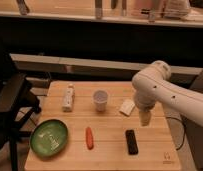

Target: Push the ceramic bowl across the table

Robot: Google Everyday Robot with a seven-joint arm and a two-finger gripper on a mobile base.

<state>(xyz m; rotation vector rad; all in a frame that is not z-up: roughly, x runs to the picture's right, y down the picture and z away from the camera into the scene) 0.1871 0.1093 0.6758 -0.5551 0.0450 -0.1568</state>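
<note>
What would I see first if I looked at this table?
The big white robot arm on the right, with its gripper hanging down over the right side of the table. Then the green ceramic bowl at the front left corner, the largest thing there, far from the gripper.

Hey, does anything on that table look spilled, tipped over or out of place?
Nothing stands out. The ceramic bowl sits flat near the front left corner of the table, the cup stands upright, and no spill shows. The gripper hangs over the right side, away from the bowl.
</note>
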